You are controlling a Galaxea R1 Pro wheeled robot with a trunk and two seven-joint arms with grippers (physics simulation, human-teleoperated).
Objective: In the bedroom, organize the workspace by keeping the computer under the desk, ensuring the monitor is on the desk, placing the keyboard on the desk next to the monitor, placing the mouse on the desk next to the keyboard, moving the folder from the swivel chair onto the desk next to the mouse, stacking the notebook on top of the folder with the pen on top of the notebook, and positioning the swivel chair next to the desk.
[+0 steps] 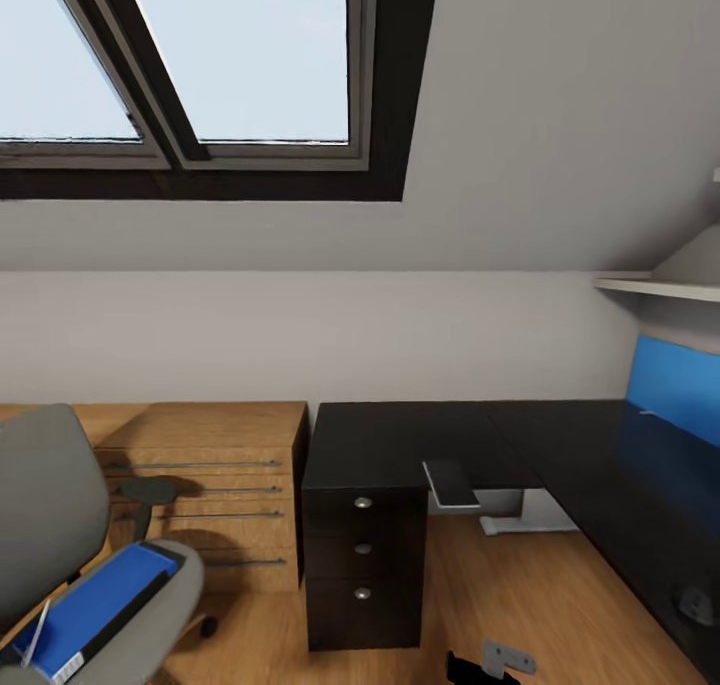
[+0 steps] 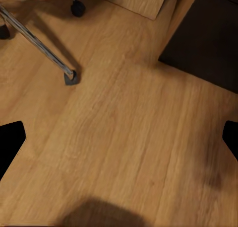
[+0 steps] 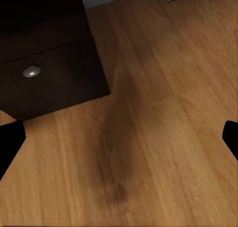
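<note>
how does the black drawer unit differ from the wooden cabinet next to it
The black drawer unit is glossy black with round silver knobs; the wooden cabinet is light wood with long thin bar handles. The black unit is narrower, the cabinet wider. Both stand on the wooden floor, side by side.

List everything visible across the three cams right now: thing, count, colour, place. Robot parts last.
desk: 1, glossy black top, L-shaped, centre to right against the wall
drawer unit: 1, black, three round silver knobs, under the desk's left end
swivel chair: 1, grey, lower left, apart from the desk
folder: 1, bright blue, lying on the chair seat
low cabinet: 1, light wood, left of the desk
small flat slab: 1, dark with pale rim, at the desk's front edge; identity unclear
blue panel: 1, on the wall above the desk's right wing
shelf: 1, white, upper right
window: 1, dark frame, in the sloped ceiling
floor: wood
left gripper: 1, black, open over the floor
right gripper: 1, black, open over the floor near the drawers
</note>
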